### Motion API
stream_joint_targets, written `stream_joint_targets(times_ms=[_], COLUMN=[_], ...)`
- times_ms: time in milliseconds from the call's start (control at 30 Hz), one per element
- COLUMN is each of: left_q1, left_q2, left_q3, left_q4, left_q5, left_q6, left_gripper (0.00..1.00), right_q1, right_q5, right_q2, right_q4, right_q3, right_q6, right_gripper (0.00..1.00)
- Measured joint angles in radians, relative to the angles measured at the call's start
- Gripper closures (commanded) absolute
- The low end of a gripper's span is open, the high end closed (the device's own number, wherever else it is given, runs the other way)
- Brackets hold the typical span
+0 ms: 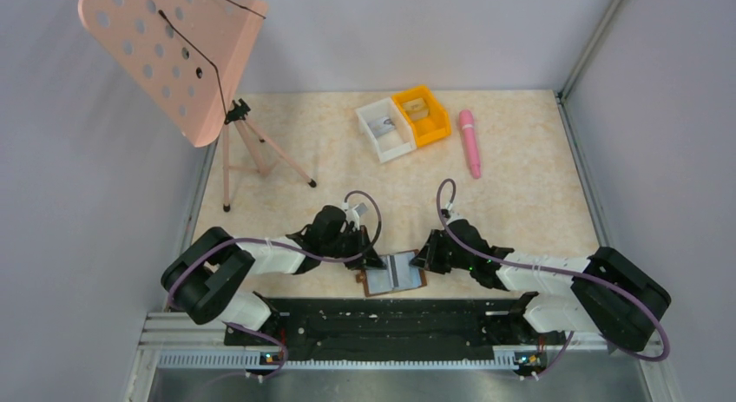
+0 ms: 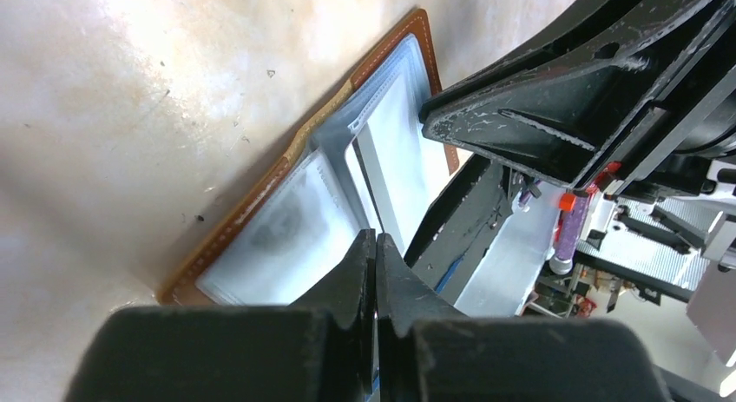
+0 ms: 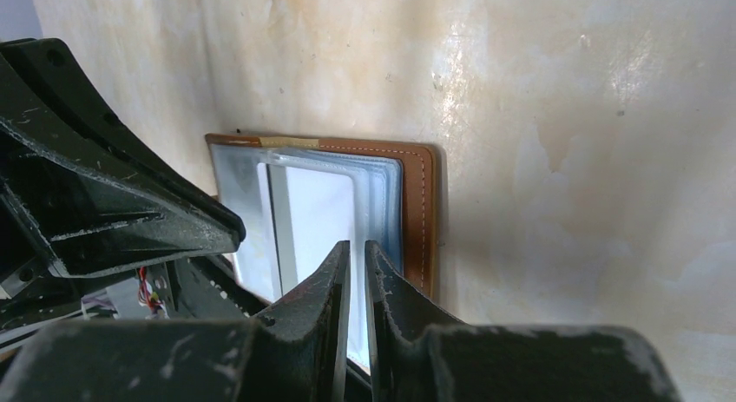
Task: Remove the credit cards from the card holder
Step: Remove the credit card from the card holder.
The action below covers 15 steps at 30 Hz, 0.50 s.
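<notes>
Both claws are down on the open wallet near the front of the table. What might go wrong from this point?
1. The left claw is shut at the rim of the clear sleeves. It may pinch a sleeve rather than a card and lift the whole wallet.
2. The right claw works very close to the left one, so they may collide.
3. The wallet lies near the table's front edge and could slide off.

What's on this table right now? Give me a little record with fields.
card holder: open flat between both grippers
credit cards: pale, in the clear pockets
left gripper: shut, tips at the holder
right gripper: narrow gap between fingers, grip unclear
far side: white bin, orange bin, pink pen
far left: pink music stand
</notes>
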Motion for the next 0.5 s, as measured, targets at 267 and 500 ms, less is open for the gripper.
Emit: stream_joint_targets(times_ms=[267,500], left_q1=[0.002,0.002], left_q2=[0.008,0.017], left_q3=[0.0,0.0], left_q4=[0.013,0.014], left_q5=[0.015,0.01], left_q6=[0.003,0.0], left_gripper=[0.83,0.71], right_q1=[0.0,0.0], right_q5=[0.0,-0.013], right_q2=[-0.006,-0.024], right_q4=[-0.009,-0.031], right_q3=[0.0,0.0], right_q6=[-0.002,-0.002], right_gripper=[0.88,0.87])
